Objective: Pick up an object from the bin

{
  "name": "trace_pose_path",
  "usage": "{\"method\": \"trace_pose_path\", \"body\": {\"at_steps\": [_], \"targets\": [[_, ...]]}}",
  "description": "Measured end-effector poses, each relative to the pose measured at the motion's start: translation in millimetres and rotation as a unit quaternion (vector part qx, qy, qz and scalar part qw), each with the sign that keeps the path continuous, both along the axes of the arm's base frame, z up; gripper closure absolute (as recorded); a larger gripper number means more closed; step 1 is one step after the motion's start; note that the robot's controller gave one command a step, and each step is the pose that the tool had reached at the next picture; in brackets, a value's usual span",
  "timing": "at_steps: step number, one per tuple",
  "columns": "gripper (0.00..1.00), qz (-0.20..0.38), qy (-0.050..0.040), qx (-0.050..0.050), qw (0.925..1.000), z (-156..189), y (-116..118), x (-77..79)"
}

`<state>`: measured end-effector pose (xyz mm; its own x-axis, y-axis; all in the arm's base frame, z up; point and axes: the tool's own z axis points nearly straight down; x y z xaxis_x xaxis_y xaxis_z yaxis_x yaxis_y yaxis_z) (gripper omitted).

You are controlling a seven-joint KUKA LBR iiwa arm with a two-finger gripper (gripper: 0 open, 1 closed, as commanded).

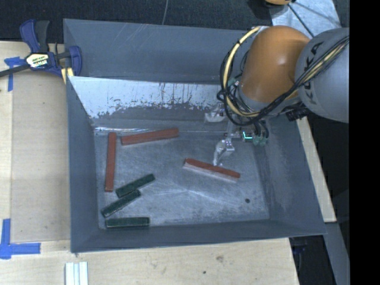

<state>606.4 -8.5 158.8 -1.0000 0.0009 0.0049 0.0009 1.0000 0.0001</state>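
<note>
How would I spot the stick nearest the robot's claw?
Look in the grey bin, right of centre, just below the gripper. A reddish-brown stick lies there alone; the other two reddish sticks and the three dark green ones lie toward the left.

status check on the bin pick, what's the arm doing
Gripper over the flat red-brown bar, right of centre. Bar lying flat, nothing on it. Other red-brown bars and dark green bars far left, clear of it.
</note>
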Motion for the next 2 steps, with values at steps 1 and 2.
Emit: {"method": "trace_pose_path", "body": {"at_steps": [1, 2], "targets": [[0.0, 0.0, -0.0042, 0.0, 1.0, 4.7, -0.1, 1.9], [1.0, -0.014, -0.0098, 0.0, 0.9999, -81.8, -18.5, -40.2]]}}
